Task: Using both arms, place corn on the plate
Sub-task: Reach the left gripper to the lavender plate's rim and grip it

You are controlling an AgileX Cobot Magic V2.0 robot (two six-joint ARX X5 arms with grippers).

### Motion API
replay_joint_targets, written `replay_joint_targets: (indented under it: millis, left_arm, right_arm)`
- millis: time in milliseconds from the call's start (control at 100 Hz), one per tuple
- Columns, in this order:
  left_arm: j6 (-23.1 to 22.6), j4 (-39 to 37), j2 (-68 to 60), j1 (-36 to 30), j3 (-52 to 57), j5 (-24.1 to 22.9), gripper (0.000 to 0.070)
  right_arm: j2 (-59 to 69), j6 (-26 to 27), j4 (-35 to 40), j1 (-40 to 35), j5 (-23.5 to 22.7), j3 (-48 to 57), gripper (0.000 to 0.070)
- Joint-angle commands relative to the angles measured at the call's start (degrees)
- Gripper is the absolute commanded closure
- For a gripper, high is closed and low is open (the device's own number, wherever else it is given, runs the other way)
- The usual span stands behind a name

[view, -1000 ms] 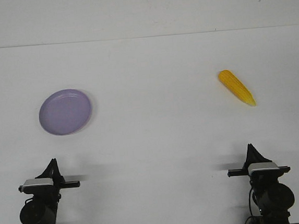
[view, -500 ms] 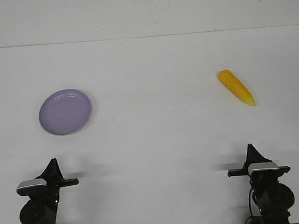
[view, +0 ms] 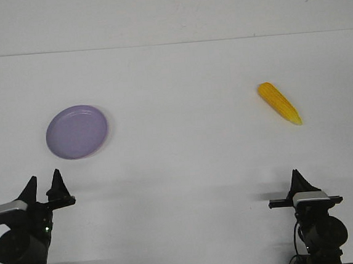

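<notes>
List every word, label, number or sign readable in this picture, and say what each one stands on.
None: no readable text anywhere in the front view.
The plate: plain lavender, no print.
The corn: no label.
The left hand and right hand: grey-white blocks show no legible marking; anything there is too small to read.
The table: bare white, no signs.
</notes>
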State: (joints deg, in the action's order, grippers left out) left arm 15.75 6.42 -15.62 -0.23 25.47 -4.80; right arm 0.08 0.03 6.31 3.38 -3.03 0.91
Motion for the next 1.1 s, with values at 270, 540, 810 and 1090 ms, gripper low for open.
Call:
replay_joint_targets:
  millis: [270,540,810,1090]
  left_arm:
    - [-7.2,6.1,-34.6,5.7,19.3,-0.7,0.0243]
    - [-6.6,8.0,-64.0,14.6,34.8,8.5,0.0244]
    - [-6.7,8.2,-79.6,16.4,42.2,9.1,0.0244]
    - [-6.0,4.3,-85.9,16.4,42.3,10.9,0.0254]
  right_arm:
    - [0.0,0.6,-0.7,0.0,0.0,-0.2,0.0684]
    - [0.0,0.6,-0.7,0.0,0.0,-0.2,0.0684]
    - [0.0,0.6,-0.7,0.0,0.0,-0.2,0.0684]
    - [0.0,0.6,-0.7,0.0,0.0,-0.2,0.0684]
